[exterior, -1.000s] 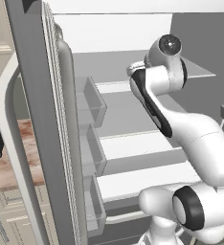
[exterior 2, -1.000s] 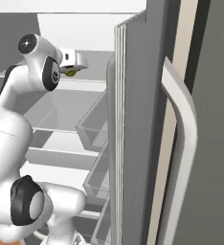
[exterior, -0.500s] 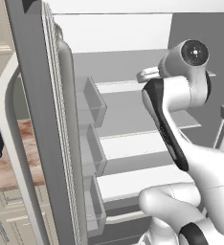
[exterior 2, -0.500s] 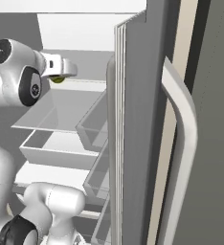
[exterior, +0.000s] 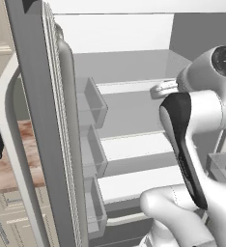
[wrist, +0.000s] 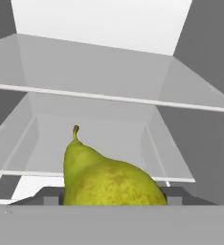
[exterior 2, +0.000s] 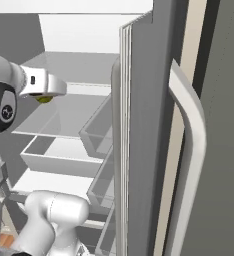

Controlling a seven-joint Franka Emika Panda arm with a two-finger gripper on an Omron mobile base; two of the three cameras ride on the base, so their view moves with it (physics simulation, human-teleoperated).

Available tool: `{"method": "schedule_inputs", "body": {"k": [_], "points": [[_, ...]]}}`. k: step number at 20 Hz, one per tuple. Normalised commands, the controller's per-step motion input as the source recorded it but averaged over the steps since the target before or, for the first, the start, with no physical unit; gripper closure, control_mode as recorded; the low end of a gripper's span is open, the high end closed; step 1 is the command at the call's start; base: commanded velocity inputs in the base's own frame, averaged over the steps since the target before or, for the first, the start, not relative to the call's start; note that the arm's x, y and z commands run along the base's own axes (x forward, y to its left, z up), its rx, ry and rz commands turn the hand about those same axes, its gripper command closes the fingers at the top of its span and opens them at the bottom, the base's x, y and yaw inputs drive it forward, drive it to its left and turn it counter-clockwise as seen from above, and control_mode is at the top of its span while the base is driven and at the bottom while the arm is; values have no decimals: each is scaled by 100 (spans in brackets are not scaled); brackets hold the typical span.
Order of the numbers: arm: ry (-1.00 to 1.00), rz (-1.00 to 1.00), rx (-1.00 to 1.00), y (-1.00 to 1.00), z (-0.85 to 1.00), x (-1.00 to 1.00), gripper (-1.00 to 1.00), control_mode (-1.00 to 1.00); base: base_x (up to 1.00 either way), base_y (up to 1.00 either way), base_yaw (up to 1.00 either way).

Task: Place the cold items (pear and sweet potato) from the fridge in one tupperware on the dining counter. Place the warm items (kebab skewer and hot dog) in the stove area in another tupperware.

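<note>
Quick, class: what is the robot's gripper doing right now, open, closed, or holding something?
Gripper: closed on the pear, holding it between its fingers in front of the fridge shelves.

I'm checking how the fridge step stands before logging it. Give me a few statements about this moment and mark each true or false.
1. The gripper holds a yellow-green pear. True.
2. The pear lies loose on a fridge shelf. False: it sits between the fingers, off the shelves.
3. The fridge door is open. True.
4. The pear's stem points toward the camera. False: it points away, toward the back of the fridge.
5. A sweet potato sits beside the pear. False: none is visible.
</note>
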Motion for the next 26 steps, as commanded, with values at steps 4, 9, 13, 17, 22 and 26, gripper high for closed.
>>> {"method": "schedule_inputs", "body": {"k": [4,9,13,17,22,26], "points": [[1,-4,1,2,-1,-81,100,-100,0,0,0],[0,0,1,0,-6,-48,100,-100,0,0,0],[0,0,0,0,-17,-42,100,100,-19,0,-1],[0,0,0,0,0,0,100,100,-97,7,-43],[0,0,0,0,0,0,100,100,-94,30,-73],[0,0,0,0,0,0,100,100,-84,54,-76]]}}
